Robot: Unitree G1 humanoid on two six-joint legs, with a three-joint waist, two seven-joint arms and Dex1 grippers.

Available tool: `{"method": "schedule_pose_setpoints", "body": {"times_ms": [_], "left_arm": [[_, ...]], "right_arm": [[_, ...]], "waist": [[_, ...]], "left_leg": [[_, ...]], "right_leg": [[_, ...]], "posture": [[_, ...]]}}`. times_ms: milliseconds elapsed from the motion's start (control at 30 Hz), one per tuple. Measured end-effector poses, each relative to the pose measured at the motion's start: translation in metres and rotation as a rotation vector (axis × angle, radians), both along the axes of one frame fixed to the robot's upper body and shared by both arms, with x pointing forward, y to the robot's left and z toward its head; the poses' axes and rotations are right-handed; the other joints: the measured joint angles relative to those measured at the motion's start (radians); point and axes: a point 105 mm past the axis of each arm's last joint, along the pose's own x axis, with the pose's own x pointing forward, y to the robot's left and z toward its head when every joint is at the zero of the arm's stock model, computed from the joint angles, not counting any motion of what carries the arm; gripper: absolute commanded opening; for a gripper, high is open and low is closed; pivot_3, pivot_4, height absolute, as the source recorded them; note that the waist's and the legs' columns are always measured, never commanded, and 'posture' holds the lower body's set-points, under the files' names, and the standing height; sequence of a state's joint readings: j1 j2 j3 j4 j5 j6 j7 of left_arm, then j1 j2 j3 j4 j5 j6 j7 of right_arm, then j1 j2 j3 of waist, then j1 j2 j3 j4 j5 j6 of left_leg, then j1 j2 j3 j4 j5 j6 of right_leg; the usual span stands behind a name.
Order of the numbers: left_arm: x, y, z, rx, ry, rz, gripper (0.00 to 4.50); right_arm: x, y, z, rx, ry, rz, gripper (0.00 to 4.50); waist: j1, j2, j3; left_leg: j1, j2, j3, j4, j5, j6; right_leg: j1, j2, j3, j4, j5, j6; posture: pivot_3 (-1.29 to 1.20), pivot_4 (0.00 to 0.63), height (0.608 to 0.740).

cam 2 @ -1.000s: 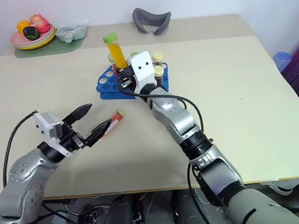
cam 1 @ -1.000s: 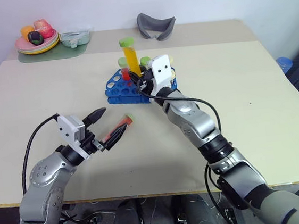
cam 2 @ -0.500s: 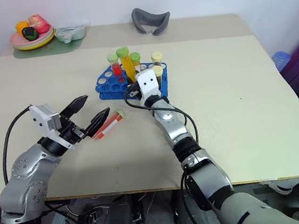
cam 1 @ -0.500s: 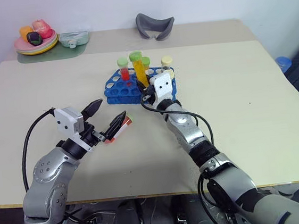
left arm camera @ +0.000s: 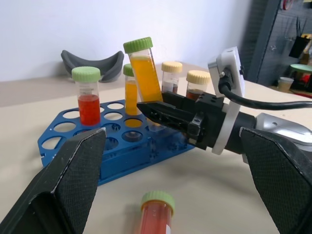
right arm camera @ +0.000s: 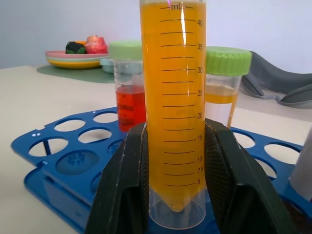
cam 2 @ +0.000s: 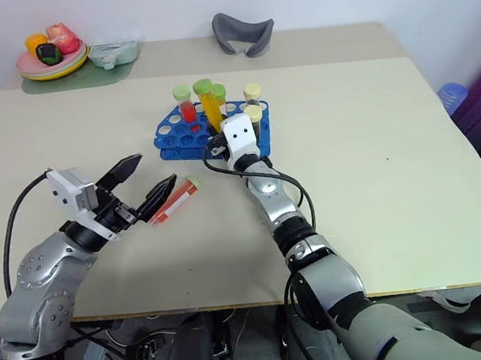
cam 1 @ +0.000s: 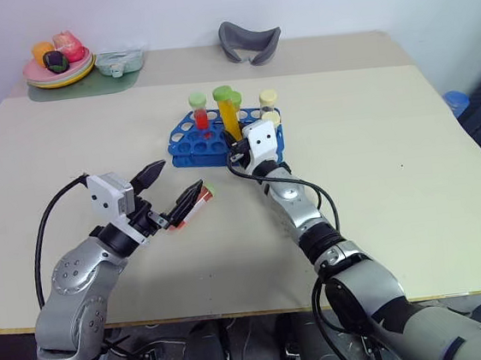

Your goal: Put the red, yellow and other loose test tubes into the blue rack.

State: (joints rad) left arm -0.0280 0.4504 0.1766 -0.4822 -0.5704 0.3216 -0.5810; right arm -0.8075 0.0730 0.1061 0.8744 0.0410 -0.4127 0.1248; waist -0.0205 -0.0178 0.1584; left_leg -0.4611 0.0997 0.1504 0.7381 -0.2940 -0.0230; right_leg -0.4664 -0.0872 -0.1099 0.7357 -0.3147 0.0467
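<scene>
Right end effector [cam 1: 236,152] clamped on upright yellow tube [cam 1: 232,115] over blue rack [cam 1: 187,145]; red tube [cam 1: 193,205] lying on table [cam 1: 377,166], just beside wide-open left end effector [cam 1: 175,183], pointing far-right.

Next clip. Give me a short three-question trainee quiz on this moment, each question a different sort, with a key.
1. True or false: the right gripper is shut on the yellow tube.
2. Where is the loose red tube? A) in the blue rack B) on the table by the left gripper C) on the plate
3. Fill in: the left gripper's jaws are ____.

Key: 1 true; 2 B; 3 open
</scene>
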Motion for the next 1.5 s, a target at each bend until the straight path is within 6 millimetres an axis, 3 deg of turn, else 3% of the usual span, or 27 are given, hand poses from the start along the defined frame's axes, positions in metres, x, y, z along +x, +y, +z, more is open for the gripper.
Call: {"method": "schedule_pose_setpoints", "body": {"times_ms": [300,1500], "left_arm": [[-0.002,0.0,-0.004,0.002,0.012,-0.006,4.5],[-0.005,0.001,-0.009,0.003,0.007,-0.036,4.5]], "right_arm": [[-0.002,0.008,-0.006,0.009,0.017,0.03,1.15],[-0.016,0.001,-0.017,0.115,0.006,0.082,1.15]], "waist": [[0.0,0.0,0.0],[0.001,0.0,0.0]], "left_leg": [[0.0,0.0,0.0,0.001,0.0,0.0],[0.0,0.0,-0.001,0.001,0.0,0.0]], "right_leg": [[0.0,0.0,0.0,0.001,0.0,0.0],[0.0,0.0,0.0,0.001,0.0,0.0]], "posture": [[0.0,0.15,0.679],[0.0,0.15,0.679]]}}
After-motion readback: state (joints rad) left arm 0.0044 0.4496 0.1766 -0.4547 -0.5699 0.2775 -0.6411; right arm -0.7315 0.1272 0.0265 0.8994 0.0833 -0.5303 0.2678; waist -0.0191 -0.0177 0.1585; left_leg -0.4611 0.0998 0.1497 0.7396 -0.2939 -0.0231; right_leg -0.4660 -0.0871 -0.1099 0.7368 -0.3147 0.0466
